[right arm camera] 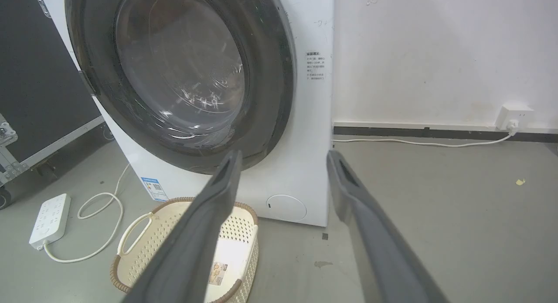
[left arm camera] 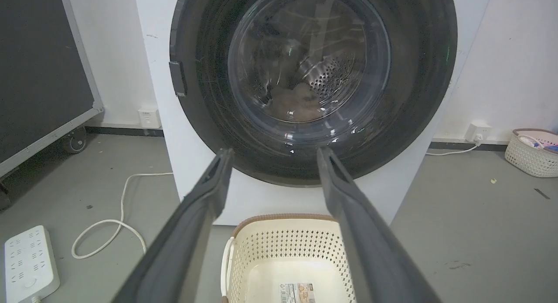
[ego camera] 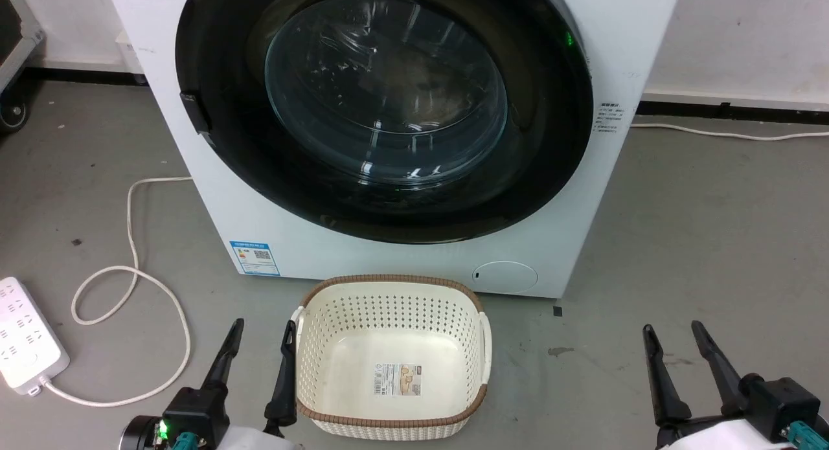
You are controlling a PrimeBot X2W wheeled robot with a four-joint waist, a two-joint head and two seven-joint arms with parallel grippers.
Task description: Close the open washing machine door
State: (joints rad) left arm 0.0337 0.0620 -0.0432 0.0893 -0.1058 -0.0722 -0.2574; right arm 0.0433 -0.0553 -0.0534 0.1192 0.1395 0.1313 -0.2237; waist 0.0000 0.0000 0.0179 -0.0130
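Your left pincer point(ego camera: 263, 323) and right pincer point(ego camera: 671, 327) are nearest, low in the two corners of the head view. Both are released, spread wide and grasping nothing. Between them a cream basket point(ego camera: 388, 280) stands on the floor point(ego camera: 712, 243), just before the washer point(ego camera: 414, 262). The door point(ego camera: 385, 90) lies flat against the washer front in all three views, so I judge it is already shut, or very nearly. You cannot tell from here if the latch has caught. If you decide on one more push, several things can go wrong. The basket blocks the straight way to the door, and the left pincer is just beside its rim in the head view, so a forward move may knock or drag it. A thin finger pressed on the bulging glass may slip off, so the black rim near the dark block point(ego camera: 194, 113) on its left edge seems the safer place. At your left a cable point(ego camera: 129, 275) makes a loop on the floor and runs to a power strip point(ego camera: 26, 337). A turn of the base to that side may roll over them.
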